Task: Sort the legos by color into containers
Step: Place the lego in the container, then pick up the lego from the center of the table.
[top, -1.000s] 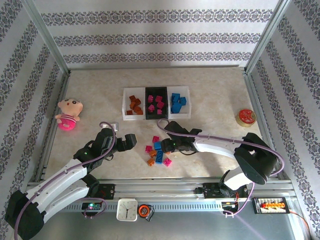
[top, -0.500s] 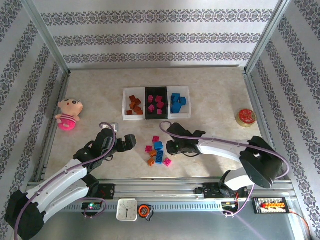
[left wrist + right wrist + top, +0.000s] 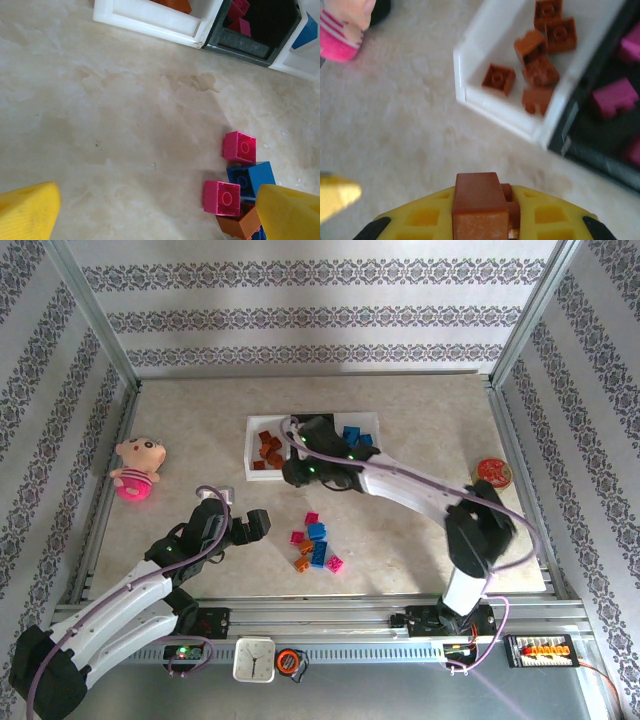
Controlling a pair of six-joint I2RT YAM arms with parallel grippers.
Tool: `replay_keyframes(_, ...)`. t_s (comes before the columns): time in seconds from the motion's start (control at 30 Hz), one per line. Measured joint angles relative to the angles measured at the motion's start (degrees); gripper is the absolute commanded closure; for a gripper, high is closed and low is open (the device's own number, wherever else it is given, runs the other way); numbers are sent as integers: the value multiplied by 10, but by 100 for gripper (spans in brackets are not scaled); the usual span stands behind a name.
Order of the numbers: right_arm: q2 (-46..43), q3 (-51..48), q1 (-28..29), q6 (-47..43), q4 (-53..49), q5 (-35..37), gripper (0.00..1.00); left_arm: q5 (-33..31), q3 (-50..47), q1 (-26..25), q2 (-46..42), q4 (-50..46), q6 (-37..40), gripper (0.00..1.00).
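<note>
Three containers [image 3: 249, 445]: joined row on the worktop [image 3: 430, 415], legos inside grouped by colour.
Right arm [image 3: 410, 492]: jaws clamped on orange-brown lego [image 3: 477, 200], near white tray [image 3: 495, 112] of brown bricks [image 3: 547, 37].
Left arm [image 3: 130, 590]: jaws wide apart, near loose legos [image 3: 315, 543].

Three joined trays [image 3: 265, 419] sit upper centre of the top view, bricks [image 3: 270, 448] inside them. Loose bricks [image 3: 316, 540] lie below, mid-frame. A doll [image 3: 135, 468] lies far left, a tin [image 3: 492, 473] far right.
</note>
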Motion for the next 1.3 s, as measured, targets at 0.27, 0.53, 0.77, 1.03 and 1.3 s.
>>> replay_keyframes(0.27, 217, 238, -26, 7, -17, 4, 76, 2, -1, 0, -19, -9, -10, 0)
replay_keyframes(0.53, 295, 369, -26, 15, -64, 23, 47, 2, -2, 0, -22, -24, -10, 0)
replay_keyframes(0.77, 265, 345, -26, 13, -65, 29, 42, 13, -2, 0, -22, -25, -9, 0)
replay_keyframes(1.03, 40, 42, -57, 25, 10, 30, 41, 65, 48, -7, 98, -14, 19, 19)
replay_keyframes(1.3, -133, -200, -109, 40, 59, 40, 41, 77, 163, -90, 309, 25, 66, 16)
